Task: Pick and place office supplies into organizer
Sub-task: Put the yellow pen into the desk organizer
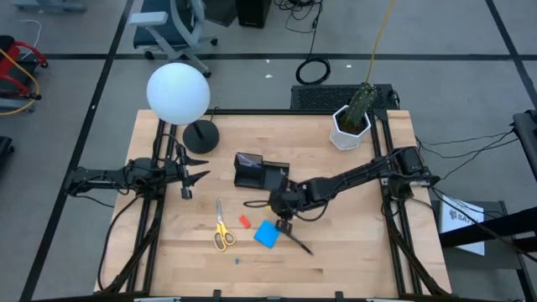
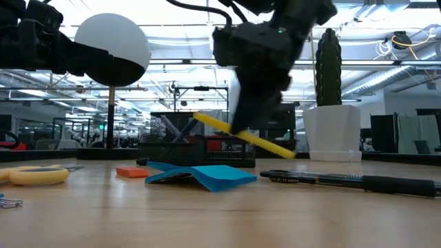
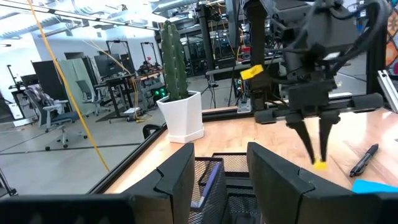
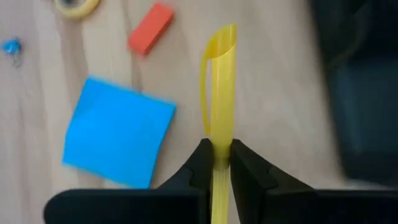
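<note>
One slim yellow plastic piece pinched in right gripper jaws, tilted above the counter beside the small black mesh organizer (likely inbound). Left gripper jaws parted, empty.

Wooden table seen carrying black organizer near centre. Lamp base set beyond-left of organizer; white plant pot beyond-right. In front of organizer: yellow-handled scissors, red eraser, blue pad, black pen, tiny blue piece.
</note>
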`<state>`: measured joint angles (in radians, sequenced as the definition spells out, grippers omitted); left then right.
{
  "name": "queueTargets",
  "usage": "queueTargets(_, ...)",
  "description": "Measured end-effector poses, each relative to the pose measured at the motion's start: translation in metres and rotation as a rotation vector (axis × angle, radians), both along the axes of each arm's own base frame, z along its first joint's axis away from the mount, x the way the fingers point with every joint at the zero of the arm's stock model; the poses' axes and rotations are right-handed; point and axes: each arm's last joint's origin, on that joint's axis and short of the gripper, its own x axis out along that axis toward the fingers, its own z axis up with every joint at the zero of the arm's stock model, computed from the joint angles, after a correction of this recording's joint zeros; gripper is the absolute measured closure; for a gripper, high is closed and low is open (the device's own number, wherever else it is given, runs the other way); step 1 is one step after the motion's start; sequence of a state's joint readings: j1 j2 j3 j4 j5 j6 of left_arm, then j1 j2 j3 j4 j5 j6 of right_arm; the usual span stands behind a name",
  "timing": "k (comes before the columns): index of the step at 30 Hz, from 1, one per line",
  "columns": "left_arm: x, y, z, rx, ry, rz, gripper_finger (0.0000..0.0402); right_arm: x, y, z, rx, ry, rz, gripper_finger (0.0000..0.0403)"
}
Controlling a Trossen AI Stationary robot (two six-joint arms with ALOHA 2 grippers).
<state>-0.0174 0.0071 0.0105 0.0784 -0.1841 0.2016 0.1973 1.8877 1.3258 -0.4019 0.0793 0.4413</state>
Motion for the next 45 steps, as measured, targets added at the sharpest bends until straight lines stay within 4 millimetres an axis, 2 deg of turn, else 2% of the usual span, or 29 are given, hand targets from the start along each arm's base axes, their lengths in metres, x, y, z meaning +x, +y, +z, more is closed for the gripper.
queueTargets(16, 0.0, 0.0, 0.0, 0.0, 0.0, 0.0, 0.0247, 0.031, -0.037, 0.037, -0.215, -0.425, 0.049, 0.0379)
queueTargets(27, 0.0, 0.0, 0.0, 0.0, 0.0, 0.0, 0.0247, 0.042, -0.059, 0.053, -0.338, -0.643, 0.071, 0.0379)
queueTargets(32, 0.0, 0.0, 0.0, 0.0, 0.0, 0.0, 0.0247, 0.035, -0.076, 0.042, -0.379, -0.782, 0.028, 0.0379)
queueTargets(38, 0.0, 0.0, 0.0, 0.0, 0.0, 0.0, 0.0247, 0.013, -0.098, 0.023, -0.413, -0.966, -0.058, 0.0379)
queueTargets(45, 0.0, 0.0, 0.0, 0.0, 0.0, 0.0, 0.0247, -0.013, -0.108, 0.006, -0.43, -1.074, -0.107, 0.0379)
